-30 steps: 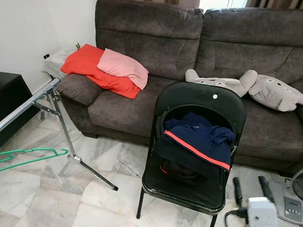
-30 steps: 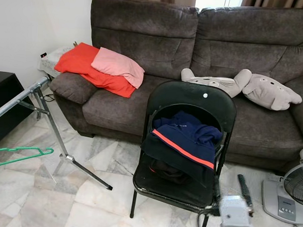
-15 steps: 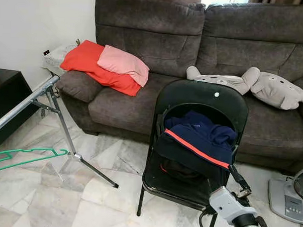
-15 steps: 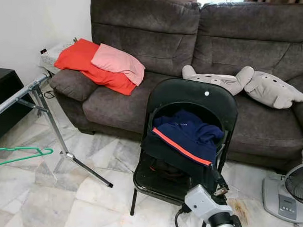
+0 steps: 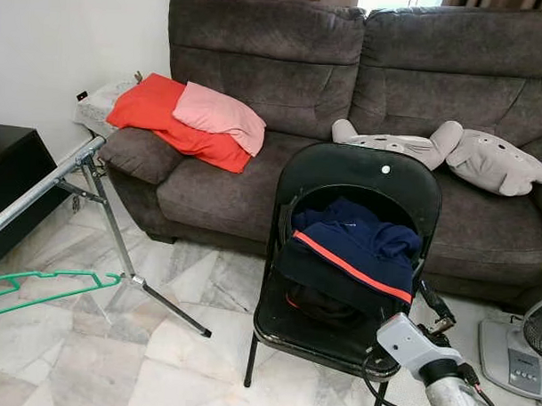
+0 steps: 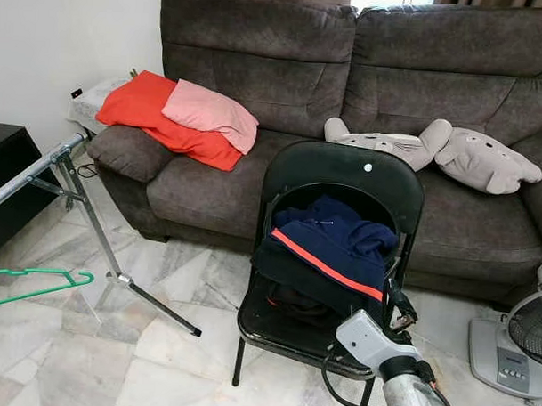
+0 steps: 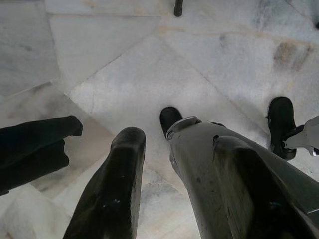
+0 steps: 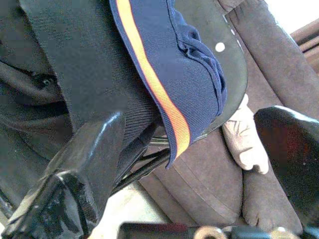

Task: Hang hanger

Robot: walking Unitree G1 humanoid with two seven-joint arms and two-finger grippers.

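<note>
We log 1 thin green hanger [image 5: 50,287] at lower left, long axis near-horizontal, under a smooth metal rail [image 5: 44,188]. Right end effector [image 8: 189,149] gapes empty beside the navy knit garment [image 5: 354,250] on the black chair [image 5: 361,184].

1. Silver-grey boxy wrist block on the right arm [image 5: 409,343], beside the black folding chair [image 5: 345,259], narrowing to a ribbed silver forearm.
2. Black cable looping under that block, near the chair's front edge.
3. Right gripper [image 8: 189,164]: two long, glossy black fingers [image 8: 84,164].
4. Left gripper [image 7: 174,184]: two thick, rounded black fingers [image 7: 112,194], dull sheen.
</note>
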